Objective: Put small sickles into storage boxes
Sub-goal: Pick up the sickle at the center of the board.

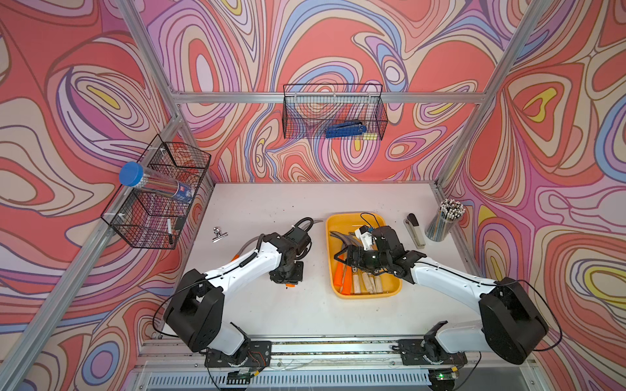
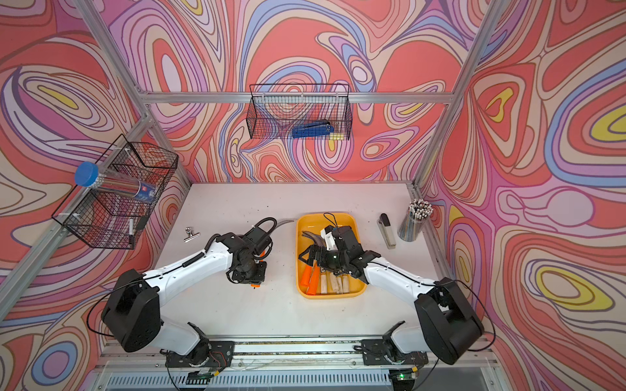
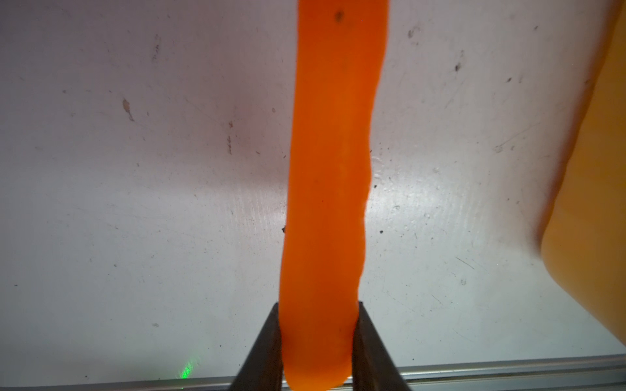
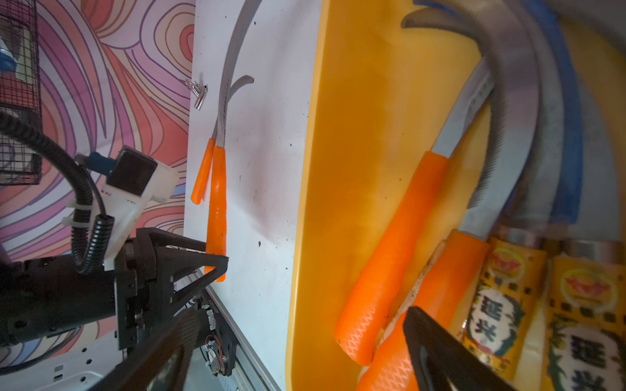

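Left hand [image 3: 318, 338] pinches orange-handled sickle [image 3: 332, 169] beside yellow tray [image 1: 349, 220]; right hand [image 1: 343, 260] spread wide above the sickles [image 1: 364, 284] in it.

Bright, even light falls from above in both top views; the white table [image 1: 271, 315] carries only faint, soft shadows left of the yellow tray [image 1: 367, 294]. The wide lens bows the frame posts [image 1: 465, 135] toward the edges. In the left wrist view the orange sickle [image 3: 328, 169] is out of focus, with a pale sheen on the table between it and the tray. In the right wrist view the blades [image 4: 515, 101] inside the tray show clear serrated teeth.
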Controlling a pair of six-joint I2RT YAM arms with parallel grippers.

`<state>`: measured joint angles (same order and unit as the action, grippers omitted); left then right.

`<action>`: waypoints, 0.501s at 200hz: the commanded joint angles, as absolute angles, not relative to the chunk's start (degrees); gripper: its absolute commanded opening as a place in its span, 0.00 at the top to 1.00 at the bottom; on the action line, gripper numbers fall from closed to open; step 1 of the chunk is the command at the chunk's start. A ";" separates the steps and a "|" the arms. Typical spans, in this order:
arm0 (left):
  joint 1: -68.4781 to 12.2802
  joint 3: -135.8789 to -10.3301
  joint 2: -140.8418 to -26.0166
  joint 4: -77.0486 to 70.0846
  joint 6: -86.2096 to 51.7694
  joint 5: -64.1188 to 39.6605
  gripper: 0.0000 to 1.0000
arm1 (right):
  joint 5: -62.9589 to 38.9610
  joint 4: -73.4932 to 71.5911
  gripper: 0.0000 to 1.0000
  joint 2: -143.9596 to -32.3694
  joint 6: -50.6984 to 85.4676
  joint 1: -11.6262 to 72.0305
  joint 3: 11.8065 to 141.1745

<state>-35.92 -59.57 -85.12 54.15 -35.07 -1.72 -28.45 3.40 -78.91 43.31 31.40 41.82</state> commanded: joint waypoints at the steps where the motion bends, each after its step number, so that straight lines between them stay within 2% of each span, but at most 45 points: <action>1: -35.34 -60.30 -82.25 55.27 -34.33 -2.47 0.79 | -28.63 -0.32 0.02 -79.10 46.41 32.36 43.58; 100: -32.95 -59.24 -78.86 52.69 -30.91 -9.61 0.77 | -24.79 -9.98 0.09 -89.09 54.37 38.99 50.71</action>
